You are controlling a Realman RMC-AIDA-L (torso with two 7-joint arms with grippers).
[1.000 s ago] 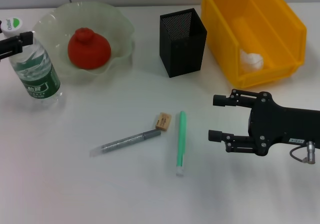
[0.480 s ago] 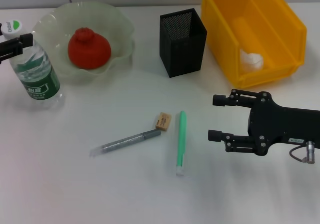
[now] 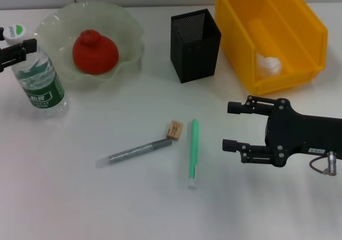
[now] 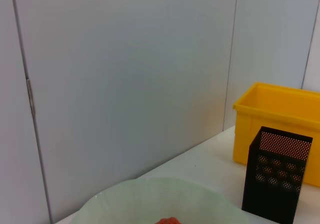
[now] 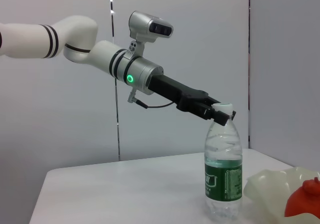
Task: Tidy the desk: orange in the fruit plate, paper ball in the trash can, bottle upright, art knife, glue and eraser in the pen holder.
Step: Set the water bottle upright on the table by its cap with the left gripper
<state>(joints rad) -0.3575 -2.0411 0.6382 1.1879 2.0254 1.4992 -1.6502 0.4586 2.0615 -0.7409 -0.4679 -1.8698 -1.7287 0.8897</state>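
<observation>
Left end effector (image 5: 220,113) apparently grips the upright bottle's (image 5: 223,176) neck.

1. Pretty bright, even light overall, nothing dim.
2. Only soft, faint shadows on the white tabletop (image 3: 107,197).
3. Small glare on the clear plastic water bottle (image 3: 37,79) at 9 o'clock.

Left gripper (image 5: 220,112) is up at far left, fingers about half open; right gripper (image 3: 231,126) hovers low, jaws spread wide.
</observation>
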